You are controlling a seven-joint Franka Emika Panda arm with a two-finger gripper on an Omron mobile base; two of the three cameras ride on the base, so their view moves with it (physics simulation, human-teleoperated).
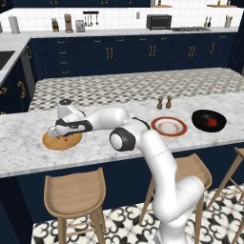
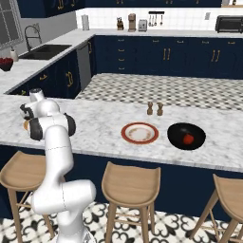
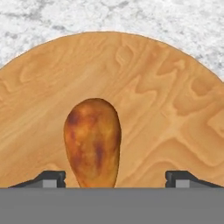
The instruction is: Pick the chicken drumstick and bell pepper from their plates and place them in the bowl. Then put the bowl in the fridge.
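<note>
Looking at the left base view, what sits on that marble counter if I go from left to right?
Wooden plate under the robot's hand → red-rimmed white plate, with two small shakers just behind it → dark bowl holding the red bell pepper.

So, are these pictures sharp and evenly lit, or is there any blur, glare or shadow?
Hand view: sharp, wood grain of the tan wooden plate crisp, golden-brown chicken drumstick evenly lit, no clear shadow. Left base view: soft light, a mild sheen on the white arm, the black bowl clear. Right base view: equally even, no blur.
</note>
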